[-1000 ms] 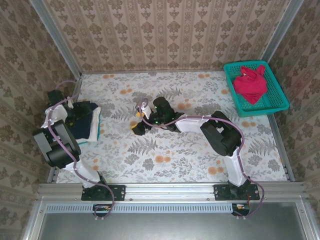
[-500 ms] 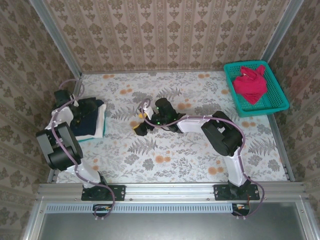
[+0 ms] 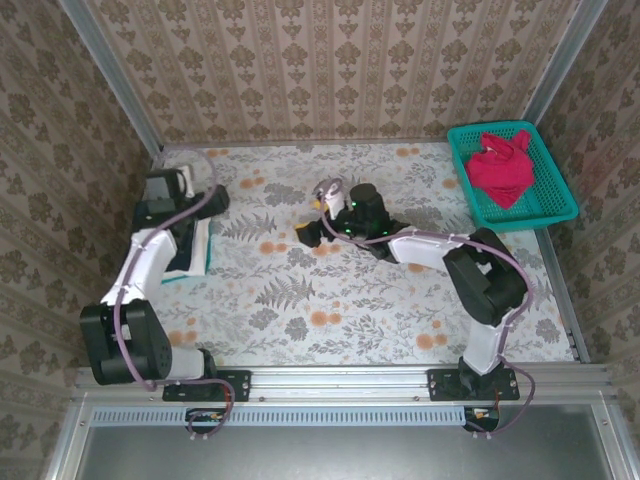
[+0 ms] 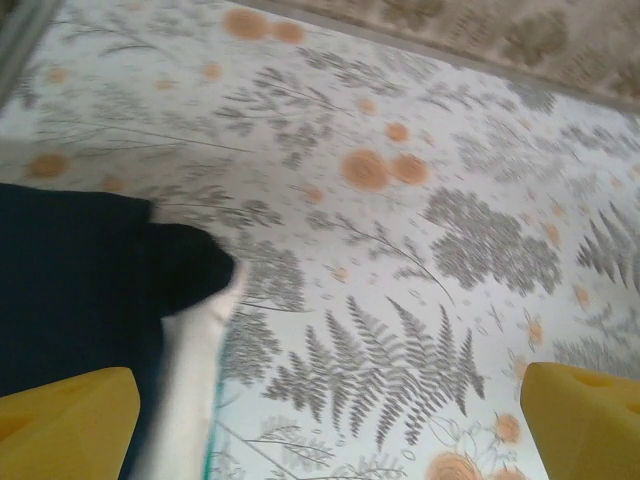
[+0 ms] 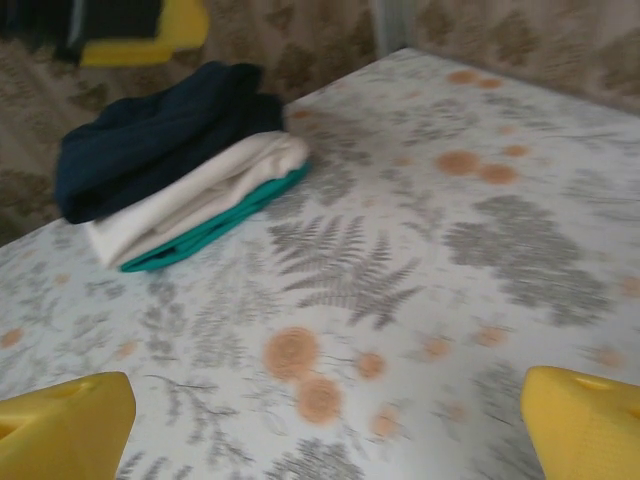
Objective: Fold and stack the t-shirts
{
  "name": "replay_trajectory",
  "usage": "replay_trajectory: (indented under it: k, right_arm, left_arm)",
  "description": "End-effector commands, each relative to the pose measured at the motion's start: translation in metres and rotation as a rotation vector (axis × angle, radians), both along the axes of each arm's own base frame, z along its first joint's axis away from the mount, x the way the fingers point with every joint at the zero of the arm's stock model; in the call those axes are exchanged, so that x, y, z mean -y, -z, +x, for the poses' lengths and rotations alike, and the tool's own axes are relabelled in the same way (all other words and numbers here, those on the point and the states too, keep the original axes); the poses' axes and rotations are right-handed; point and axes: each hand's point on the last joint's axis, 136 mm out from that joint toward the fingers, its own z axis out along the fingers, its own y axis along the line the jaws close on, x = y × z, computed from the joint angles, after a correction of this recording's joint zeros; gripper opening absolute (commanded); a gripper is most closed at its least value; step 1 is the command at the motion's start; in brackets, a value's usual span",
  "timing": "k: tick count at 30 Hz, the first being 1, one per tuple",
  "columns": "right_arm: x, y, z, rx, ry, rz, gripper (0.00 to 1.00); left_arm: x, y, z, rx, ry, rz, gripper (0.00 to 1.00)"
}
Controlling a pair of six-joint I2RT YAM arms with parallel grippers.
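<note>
The left gripper (image 4: pixel 320 430) had its yellow fingertips (image 4: pixel 60 420) wide apart, cut off at the bottom corners of its wrist view and holding nothing. The navy t-shirt (image 4: pixel 80 290) lay cropped at the left edge, over a blurred cream t-shirt (image 4: pixel 190 370). The right gripper (image 5: pixel 320 430) was likewise spread and empty; the stack sat at the upper left of its view, on a teal layer (image 5: pixel 225 222) too unclear to identify. From above, the left arm hid much of the stack, and the red t-shirt (image 3: pixel 500 165) lay crumpled in the teal basket (image 3: pixel 535 205) at upper right.
</note>
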Motion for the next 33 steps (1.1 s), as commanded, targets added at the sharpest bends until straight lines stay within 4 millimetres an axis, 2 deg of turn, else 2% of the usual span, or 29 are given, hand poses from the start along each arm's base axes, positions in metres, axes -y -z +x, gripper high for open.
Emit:
replay_trajectory:
  k: [1,4,8,10,13,16,19,25,26,27,30,33]
  right_arm:
    - [0.048,-0.02,0.02,0.071,0.191,-0.003,1.0]
    - [0.09,-0.017,0.026,0.081,0.322,-0.037,1.0]
    - [0.142,-0.01,0.029,0.073,0.481,-0.083,1.0]
    - [0.179,-0.01,0.033,0.068,0.633,-0.105,1.0]
    - [0.226,-0.008,0.037,0.043,0.75,-0.129,1.0]
    - [0.261,-0.008,0.04,0.054,0.826,-0.151,1.0]
    - [0.291,0.001,0.037,0.075,0.885,-0.235,1.0]
    - [0.337,0.018,0.014,0.038,0.999,-0.288,1.0]
    - [0.339,0.021,0.013,0.029,1.002,-0.284,1.0]
    - [0.341,0.011,0.01,0.051,1.014,-0.258,1.0]
    - [0.343,0.012,0.005,0.039,1.025,-0.23,1.0]
    - [0.339,0.016,0.0,0.028,1.006,-0.215,1.0]
  left_arm:
    - [0.019,-0.004,0.004,0.158,0.075,0.103,1.0]
    - [0.034,0.005,-0.002,0.216,0.134,0.151,1.0]
    - [0.038,0.015,-0.005,0.229,0.173,0.185,1.0]
    - [0.041,0.017,-0.004,0.229,0.192,0.19,1.0]
    - [0.055,0.013,-0.004,0.272,0.258,0.183,1.0]
    - [0.07,0.013,0.0,0.31,0.319,0.187,1.0]
    - [0.063,0.029,0.005,0.32,0.288,0.232,1.0]
    - [0.028,0.041,-0.007,0.298,0.208,0.393,1.0]
    - [0.022,0.046,-0.008,0.298,0.198,0.391,1.0]
    - [0.016,0.053,-0.009,0.294,0.182,0.379,1.0]
    - [-0.003,0.07,-0.007,0.303,0.116,0.323,1.0]
    - [-0.011,0.087,-0.004,0.311,0.09,0.29,1.0]
